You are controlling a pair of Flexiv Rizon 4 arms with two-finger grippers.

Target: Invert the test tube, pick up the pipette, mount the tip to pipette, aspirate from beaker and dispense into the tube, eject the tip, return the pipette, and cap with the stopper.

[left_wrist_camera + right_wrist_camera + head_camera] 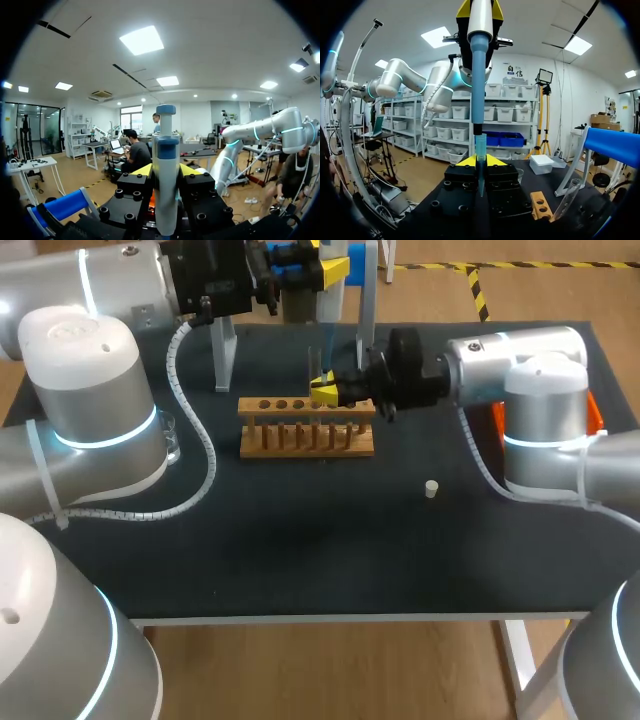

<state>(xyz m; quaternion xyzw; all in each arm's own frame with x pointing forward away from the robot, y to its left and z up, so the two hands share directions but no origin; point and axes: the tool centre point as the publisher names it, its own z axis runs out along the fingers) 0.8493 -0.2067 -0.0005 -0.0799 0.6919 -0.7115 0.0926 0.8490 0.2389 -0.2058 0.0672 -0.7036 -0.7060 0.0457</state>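
Head view first: the wooden test tube rack sits on the dark table, long side running left-right. My right gripper comes in from the right and hangs just over the rack's back edge, pinching a translucent pipette tip that stands upright, long axis vertical. Straight behind and above the rack, my left gripper holds the pipette, which points down toward the tip. A small white stopper lies on the table in front of the rack and off to its right, well apart from it. A glass beaker is off to the rack's left, half hidden by my left arm. Left wrist view: the left gripper is clamped on the pipette, one yellow fingertip on each side of the pale barrel. The blue plunger knob sticks out past the fingers, so the long axis runs across the jaws. Right wrist view: the right gripper has its fingers pressed onto the pipette tip, open end up. The pipette comes straight down from the left gripper above. Its blue shaft ends in a dark nozzle lined up with the tip's mouth; can't tell how far in it goes. The rack is just beside and below the right gripper.
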